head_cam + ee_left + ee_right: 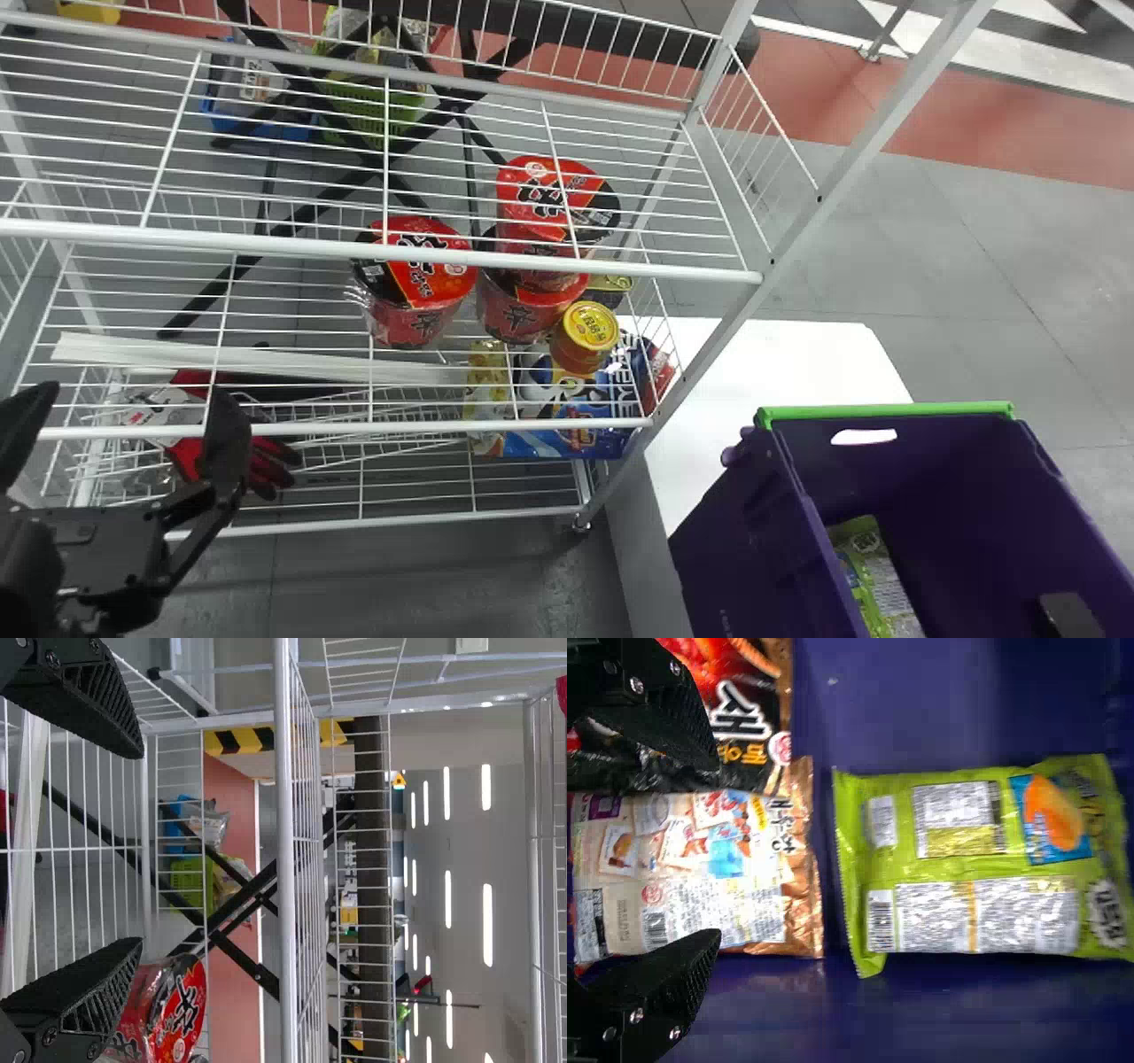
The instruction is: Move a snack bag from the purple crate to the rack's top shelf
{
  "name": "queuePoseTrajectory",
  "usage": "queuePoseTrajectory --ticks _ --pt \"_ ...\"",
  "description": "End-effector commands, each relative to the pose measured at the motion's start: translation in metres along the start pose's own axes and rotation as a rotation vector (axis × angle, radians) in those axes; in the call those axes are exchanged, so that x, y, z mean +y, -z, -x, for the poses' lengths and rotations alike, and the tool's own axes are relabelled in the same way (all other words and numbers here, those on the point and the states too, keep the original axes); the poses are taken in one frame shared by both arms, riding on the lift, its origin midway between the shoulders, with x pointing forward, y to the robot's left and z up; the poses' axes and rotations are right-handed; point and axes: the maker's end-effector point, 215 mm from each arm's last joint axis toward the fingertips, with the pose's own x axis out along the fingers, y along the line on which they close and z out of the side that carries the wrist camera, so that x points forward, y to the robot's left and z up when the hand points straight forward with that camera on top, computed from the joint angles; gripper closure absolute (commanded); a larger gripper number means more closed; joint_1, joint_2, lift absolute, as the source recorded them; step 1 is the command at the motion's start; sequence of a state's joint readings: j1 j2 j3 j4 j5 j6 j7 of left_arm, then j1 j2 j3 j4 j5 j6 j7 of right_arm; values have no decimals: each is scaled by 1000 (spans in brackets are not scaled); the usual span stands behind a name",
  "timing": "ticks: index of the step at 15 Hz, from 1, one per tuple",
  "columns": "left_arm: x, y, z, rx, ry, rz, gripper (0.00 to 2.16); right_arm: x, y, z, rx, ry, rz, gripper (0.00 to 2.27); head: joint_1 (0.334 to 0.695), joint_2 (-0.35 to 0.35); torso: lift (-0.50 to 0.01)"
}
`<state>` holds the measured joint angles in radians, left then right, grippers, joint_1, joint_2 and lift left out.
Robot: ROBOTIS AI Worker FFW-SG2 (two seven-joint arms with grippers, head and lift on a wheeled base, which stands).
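Head view: left gripper [126, 403] at lower left, by white rack [381, 253], jaws wide apart, nothing held. Right gripper [1070, 613] at lower right, inside purple crate [731, 540]. Green snack bag [873, 576] in crate. Red noodle cups [416, 323] near centre, on rack.

Left wrist view: jaws well spread, gap empty; noodle cup near one finger.

Right wrist view: right gripper [714, 850] wide open, gripping nothing; brown snack bag [744, 877] behind gap, black-and-red bag [749, 704] partly behind one finger. Green bag beyond fingertips, untouched.
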<state>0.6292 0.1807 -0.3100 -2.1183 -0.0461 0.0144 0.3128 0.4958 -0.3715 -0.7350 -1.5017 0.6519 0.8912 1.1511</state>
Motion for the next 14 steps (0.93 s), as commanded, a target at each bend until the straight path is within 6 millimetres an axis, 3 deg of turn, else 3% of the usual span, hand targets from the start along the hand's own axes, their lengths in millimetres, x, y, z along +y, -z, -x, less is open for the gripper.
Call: queuePoseTrajectory --ticks 1,10,14 --pt "-4 3 -2 3 7 -1 60 -2 12 -5 34 6 2 171 695 -350 -464" --pt "-10 4 -6 0 19 0 60 9 60 -23 155 10 11 178 695 -350 -464" --pt "-10 6 -7 3 19 1 60 -12 89 -26 243 112 27 191 695 -350 -464"
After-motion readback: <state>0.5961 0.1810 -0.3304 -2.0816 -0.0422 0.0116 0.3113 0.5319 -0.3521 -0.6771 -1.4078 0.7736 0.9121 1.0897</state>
